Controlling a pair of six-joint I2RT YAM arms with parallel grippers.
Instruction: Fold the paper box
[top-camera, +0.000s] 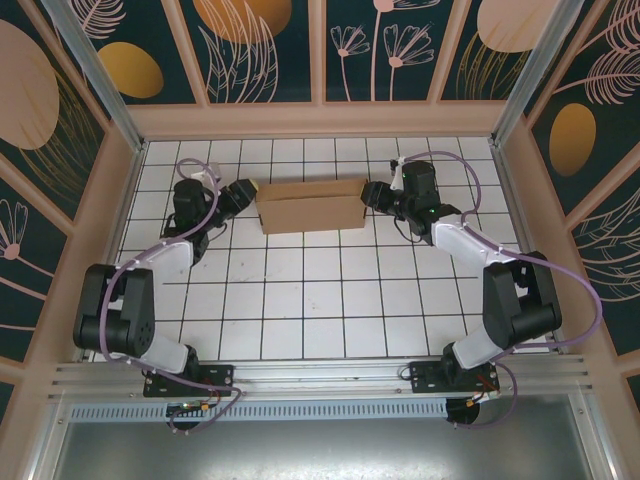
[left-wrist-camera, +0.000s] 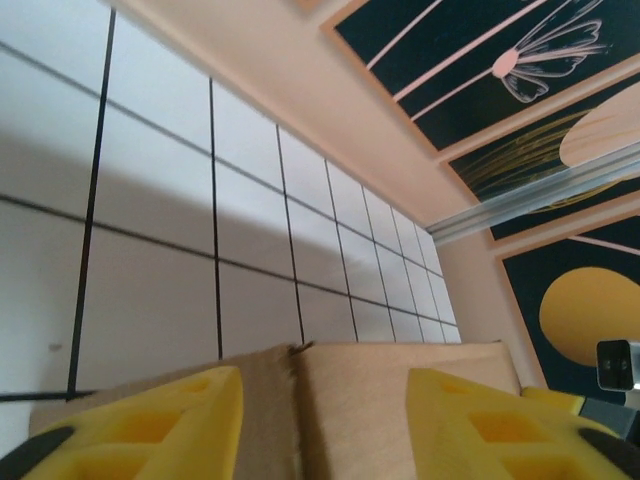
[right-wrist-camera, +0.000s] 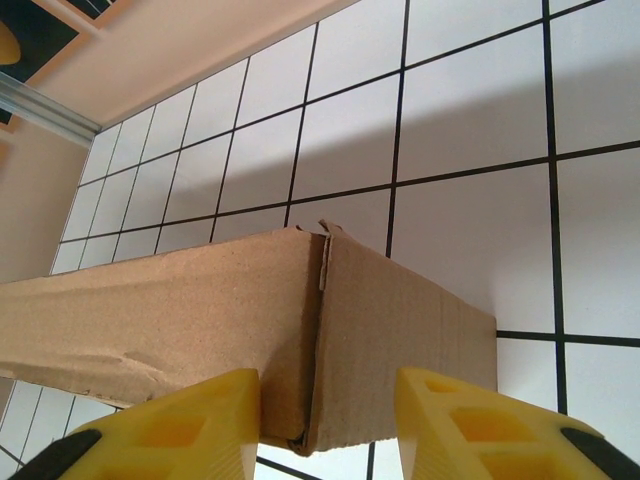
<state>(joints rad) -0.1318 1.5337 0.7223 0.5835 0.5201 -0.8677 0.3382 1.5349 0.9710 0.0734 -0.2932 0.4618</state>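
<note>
Brown cardboard box (top-camera: 310, 208), erected shallow rectangle, bench (top-camera: 300, 300) 12 o'clock; left end effector (top-camera: 243, 193) at 9 o'clock end, right end effector (top-camera: 372, 194) 3 o'clock, both jaws apart.

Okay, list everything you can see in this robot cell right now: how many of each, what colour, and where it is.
paper box: one, brown cardboard, far middle of the table
table: one, white tiles with black grid lines, under the box
wall panels: several, dark teal with peach plant patterns, around the table
metal rail: one, silver, along the near edge
left arm: one, black and white, reaching from the near left
right arm: one, black and white, reaching from the near right
left gripper: one, yellow fingers, at the box's left end, fingers apart, grip unclear
right gripper: one, yellow fingers, at the box's right end, fingers either side of a corner, grip unclear
</note>
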